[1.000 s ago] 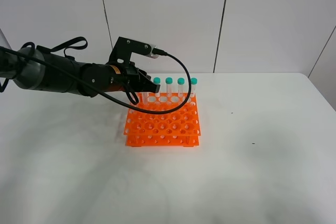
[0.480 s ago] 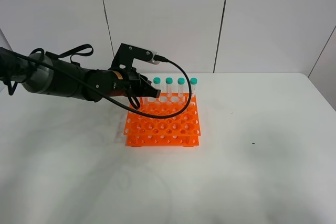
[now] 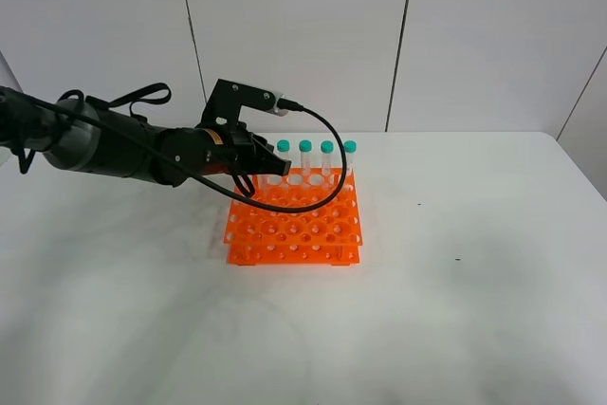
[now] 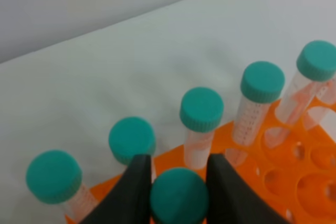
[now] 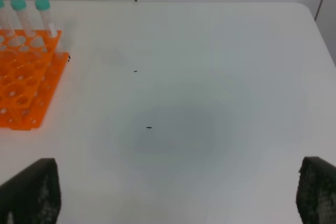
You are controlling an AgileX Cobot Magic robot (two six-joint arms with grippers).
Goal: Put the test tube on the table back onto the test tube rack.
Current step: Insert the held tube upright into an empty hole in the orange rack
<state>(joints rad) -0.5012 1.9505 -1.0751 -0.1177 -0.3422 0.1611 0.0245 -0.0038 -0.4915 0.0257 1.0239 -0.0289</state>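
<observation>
Exterior high view: we see the white worktop (image 3: 455,310) carrying the orange test tube rack (image 3: 294,220), which sits left of the worktop's middle and nearer its far edge. Four teal-capped tubes (image 3: 326,160) stand upright in the rack's far row. The left arm reaches in from the worktop's left side, a black cable looping under it, and its hand (image 3: 251,173) sits over the rack's far left corner. From here we cannot make out what the hand carries.

Left wrist view: the left hand (image 4: 178,192) is closed narrow on the test tube (image 4: 178,198). Its two dark fingers (image 4: 134,190) press either side of the teal cap. The held tube hangs just beside the far-row tubes, over the orange rack (image 4: 310,177). We count five capped tubes (image 4: 201,109) standing in that row here. Whether the held tube's tip is already in a hole we cannot tell.

Right wrist view: the right hand (image 5: 173,198) is spread wide, its dark fingertips (image 5: 31,190) at the frame's two lower corners, nothing between them. It hangs above bare worktop (image 5: 210,77), well apart from the rack (image 5: 26,85).
</observation>
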